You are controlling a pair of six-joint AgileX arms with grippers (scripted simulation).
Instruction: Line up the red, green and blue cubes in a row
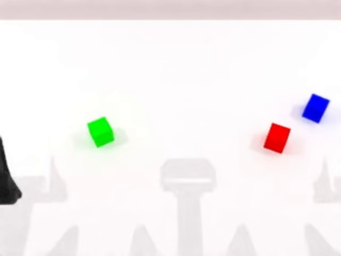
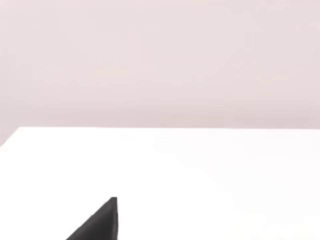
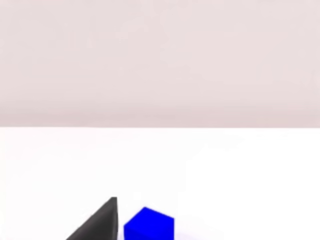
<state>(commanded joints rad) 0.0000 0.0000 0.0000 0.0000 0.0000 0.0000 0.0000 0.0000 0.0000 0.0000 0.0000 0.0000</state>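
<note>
Three cubes lie apart on the white table. The green cube (image 1: 100, 132) sits left of centre. At the right is the red cube (image 1: 277, 137), and the blue cube (image 1: 315, 108) lies a little farther back and to its right. My left arm (image 1: 6, 178) is parked at the table's left edge, well left of the green cube. A dark part of the left gripper (image 2: 100, 222) shows over bare table. My right arm is outside the top view. A dark part of the right gripper (image 3: 100, 222) shows close beside the blue cube (image 3: 149, 225), without holding it.
The white table (image 1: 181, 80) ends at a far edge against a pale pinkish wall (image 1: 170, 8). Faint grey shadows of the arms (image 1: 187, 178) fall along the near side. A wide stretch of bare table lies between the green and red cubes.
</note>
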